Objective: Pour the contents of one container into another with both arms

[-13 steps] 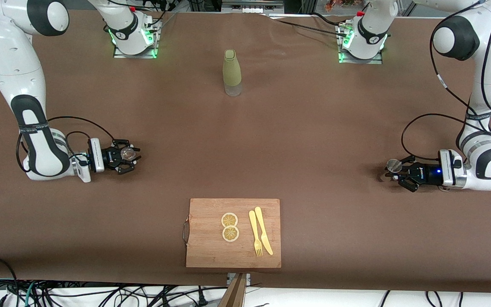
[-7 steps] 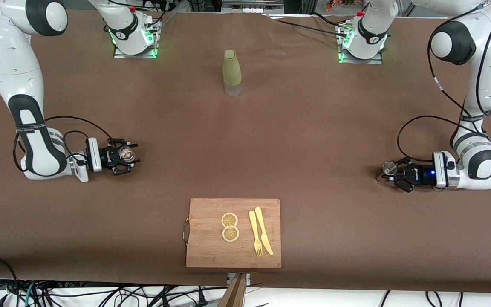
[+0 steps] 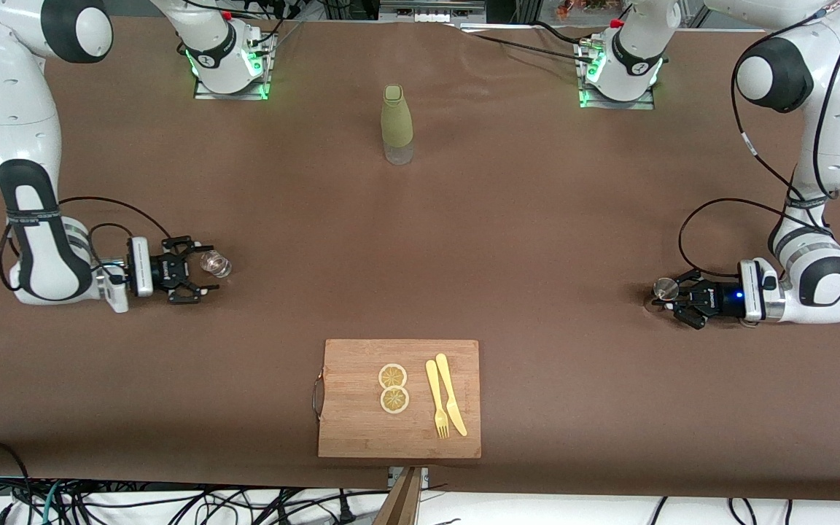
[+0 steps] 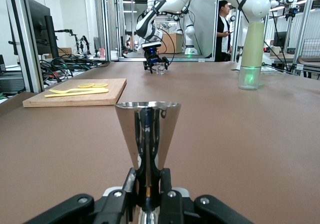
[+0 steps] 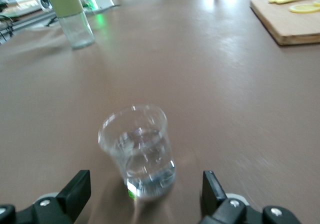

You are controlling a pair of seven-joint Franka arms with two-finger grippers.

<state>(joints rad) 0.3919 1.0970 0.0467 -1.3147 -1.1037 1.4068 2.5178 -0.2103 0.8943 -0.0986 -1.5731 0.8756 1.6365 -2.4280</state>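
The tiny clear glass (image 3: 216, 264) stands upright on the brown table toward the right arm's end, with a little clear liquid in it. My right gripper (image 3: 197, 270) is open and sits low just short of the glass (image 5: 140, 151), not touching it; one finger (image 5: 77, 186) shows on each side. At the left arm's end, my left gripper (image 3: 675, 297) is shut on the silver jigger (image 3: 664, 289). The jigger (image 4: 148, 129) is upright, low at the table, and my left gripper (image 4: 148, 184) clamps its narrow waist.
An olive-green bottle (image 3: 396, 125) stands mid-table, farther from the front camera. A wooden cutting board (image 3: 347, 423) lies near the front edge with two lemon slices (image 3: 393, 388), a yellow fork (image 3: 436, 399) and a knife (image 3: 450, 394).
My right gripper has opened, let go of the glass and drawn back toward the right arm's end. The left gripper with the jigger shifted slightly, then stayed put.
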